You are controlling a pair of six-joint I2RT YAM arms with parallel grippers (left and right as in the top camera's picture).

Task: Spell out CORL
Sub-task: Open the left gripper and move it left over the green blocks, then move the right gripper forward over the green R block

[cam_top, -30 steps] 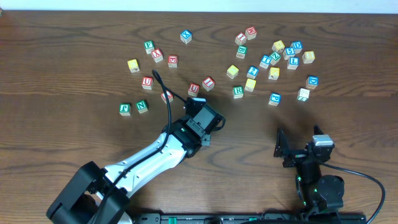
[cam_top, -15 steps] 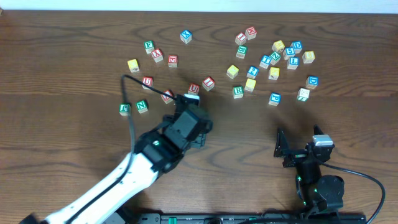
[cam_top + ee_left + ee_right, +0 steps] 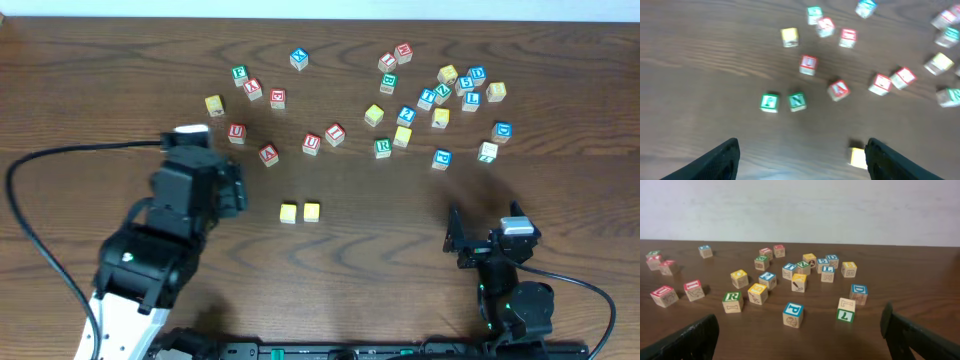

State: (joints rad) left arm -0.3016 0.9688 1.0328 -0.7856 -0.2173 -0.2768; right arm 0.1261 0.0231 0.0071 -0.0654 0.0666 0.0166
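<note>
Two yellow-faced cubes (image 3: pixel 289 212) (image 3: pixel 311 211) sit side by side on the middle of the table, free of any gripper. In the left wrist view one yellow cube (image 3: pixel 857 157) shows just inside the right finger, lower down on the table. The green R cube (image 3: pixel 382 147) (image 3: pixel 731 300) and the blue L cube (image 3: pixel 471 100) (image 3: pixel 828 271) lie among the scattered cubes at the back right. My left gripper (image 3: pixel 205 175) (image 3: pixel 801 162) hangs above the table's left part, open and empty. At the front right, my right gripper (image 3: pixel 487 240) (image 3: pixel 800 340) is open wide and empty.
Red-lettered cubes (image 3: pixel 268 154) lie in the back left and centre. Green F (image 3: pixel 769 101) and N (image 3: pixel 797 100) cubes are ahead of the left gripper, hidden under the arm in the overhead view. A blue P cube (image 3: pixel 793 314) and a green L cube (image 3: pixel 845 315) stand nearest the right gripper.
The left arm swung left and upward away from the table's middle, uncovering the two yellow cubes side by side. Its jaws spread wider. The right arm stayed still.
</note>
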